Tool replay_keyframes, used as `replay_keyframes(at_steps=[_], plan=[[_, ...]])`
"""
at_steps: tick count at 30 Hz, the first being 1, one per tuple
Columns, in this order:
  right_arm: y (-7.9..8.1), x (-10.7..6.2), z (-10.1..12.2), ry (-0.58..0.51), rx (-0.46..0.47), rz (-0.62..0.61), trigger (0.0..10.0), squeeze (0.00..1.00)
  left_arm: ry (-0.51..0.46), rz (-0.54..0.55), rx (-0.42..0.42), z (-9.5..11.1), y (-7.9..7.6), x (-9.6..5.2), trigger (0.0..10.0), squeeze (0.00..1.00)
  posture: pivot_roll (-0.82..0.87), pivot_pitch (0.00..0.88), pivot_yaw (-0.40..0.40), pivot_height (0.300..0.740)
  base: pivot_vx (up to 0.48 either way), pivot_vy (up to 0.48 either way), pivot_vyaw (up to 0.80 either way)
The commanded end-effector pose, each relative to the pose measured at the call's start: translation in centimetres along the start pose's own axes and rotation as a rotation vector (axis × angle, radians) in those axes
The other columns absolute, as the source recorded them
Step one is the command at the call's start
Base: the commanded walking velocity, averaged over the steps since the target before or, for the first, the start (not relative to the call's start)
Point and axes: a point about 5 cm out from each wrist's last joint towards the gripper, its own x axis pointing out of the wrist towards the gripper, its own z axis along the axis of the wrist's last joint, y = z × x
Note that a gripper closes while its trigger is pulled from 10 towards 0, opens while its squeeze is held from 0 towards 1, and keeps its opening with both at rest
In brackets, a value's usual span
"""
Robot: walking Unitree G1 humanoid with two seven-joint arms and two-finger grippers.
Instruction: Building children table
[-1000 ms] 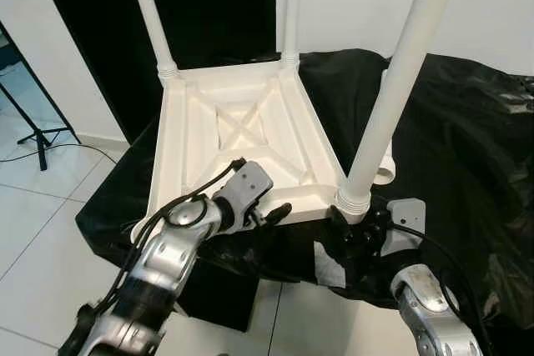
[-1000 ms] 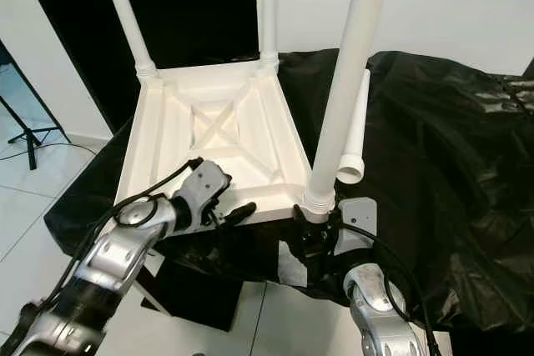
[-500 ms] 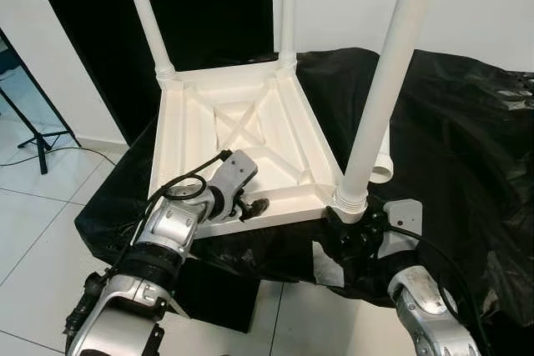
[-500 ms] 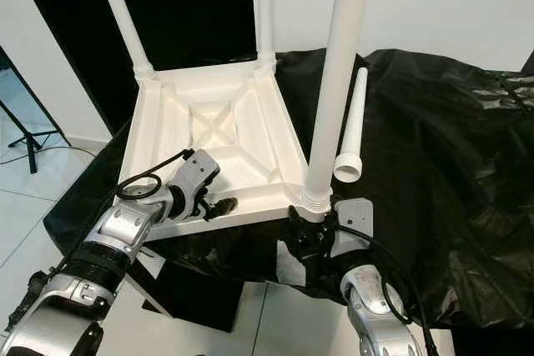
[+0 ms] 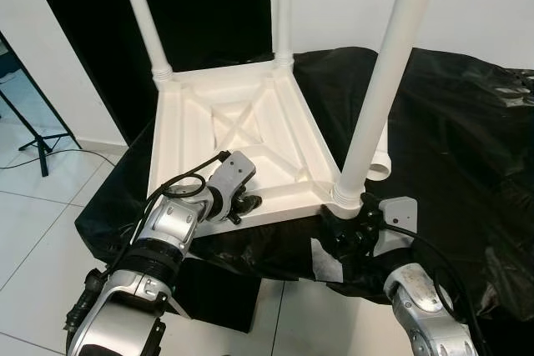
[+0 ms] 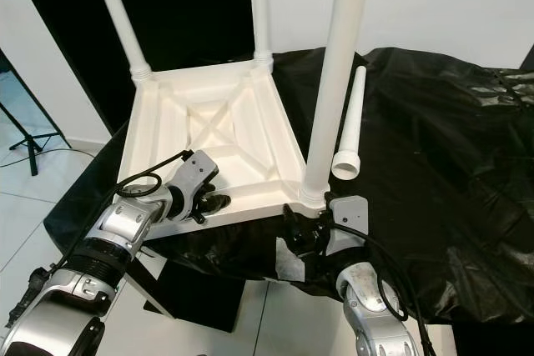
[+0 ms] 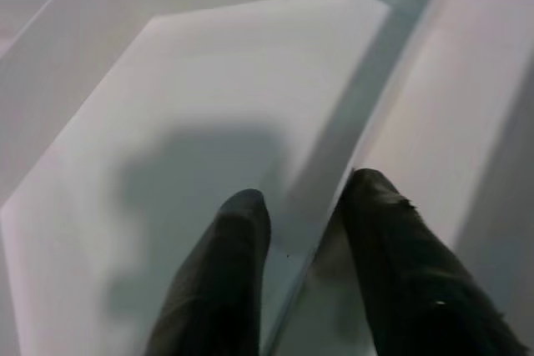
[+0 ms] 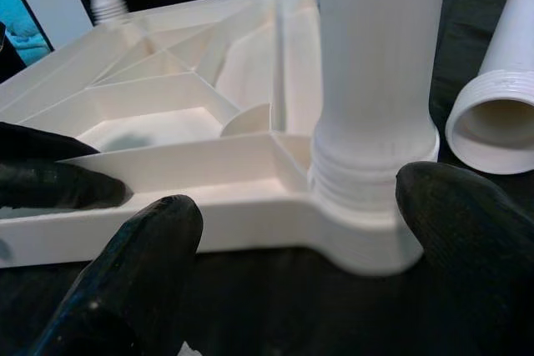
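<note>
An upside-down white plastic children's table [image 5: 242, 135], three legs screwed in, lies centre frame on a bench under black plastic sheeting [image 5: 467, 147]. The left claw [image 7: 304, 231] straddles a rib at its lower edge, slightly parted. The right claw [image 8: 288, 268] gapes beside the lower-right corner leg, holding nothing. A loose white tapered leg [image 6: 350, 131] lies right of centre.

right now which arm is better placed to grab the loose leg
Right. The loose leg lies on the black sheet just beyond the right tool, whose fingers are open at the near corner leg. The left tool sits astride a tabletop rib.
</note>
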Motion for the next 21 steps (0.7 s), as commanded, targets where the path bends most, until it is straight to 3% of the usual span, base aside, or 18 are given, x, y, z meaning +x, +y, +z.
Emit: replay_keyframes(at_steps=[1,8,13,15,17,18,19,20,21], plan=[[0.2,0.1,-0.2,0.013,0.009,0.013,10.0,0.0,0.031,0.269,-0.024,-0.7,2.5,-1.0,0.0,0.0,-0.04,0.0,0.058,0.74,0.0,0.0,0.0],[0.1,0.3,-0.2,0.013,0.007,0.009,10.0,0.0,0.019,0.273,-0.028,-0.4,2.1,-1.1,0.0,0.0,-0.03,0.0,0.058,0.74,0.0,0.0,0.0],[-0.1,0.4,-0.1,0.009,0.004,0.002,10.0,0.0,0.0,0.262,-0.038,-0.1,1.0,-0.9,0.0,0.0,-0.03,0.0,0.055,0.74,0.0,0.0,0.0],[-0.3,0.4,0.0,0.005,0.0,-0.003,10.0,0.0,-0.016,0.241,-0.036,0.3,-0.2,-0.5,0.0,0.0,-0.03,0.0,0.054,0.74,0.0,0.0,0.0],[-0.3,0.4,0.0,0.005,0.0,-0.003,10.0,0.0,-0.016,0.241,-0.036,0.3,-0.2,-0.5,0.0,0.0,-0.03,0.0,0.054,0.74,0.0,0.0,0.0],[-0.3,0.5,0.0,0.005,-0.001,-0.006,10.0,0.0,-0.032,0.219,-0.022,0.7,-0.9,-0.3,4.7,0.0,-0.03,0.0,0.052,0.74,0.0,0.0,0.0],[-0.3,0.5,0.0,0.005,-0.001,-0.006,10.0,0.0,-0.032,0.219,-0.022,0.7,-0.9,-0.3,4.7,0.0,-0.03,0.0,0.052,0.74,0.0,0.0,0.0],[-0.4,0.5,0.0,0.004,-0.002,-0.008,10.0,0.0,-0.05,0.186,-0.007,1.3,-2.1,0.1,10.0,0.0,-0.03,0.0,0.05,0.74,0.0,0.0,0.0],[-0.4,0.6,0.0,0.004,-0.003,-0.009,10.0,0.0,-0.064,0.159,0.005,1.7,-2.9,0.4,10.0,0.0,-0.03,0.0,0.05,0.74,0.0,0.0,0.0]])
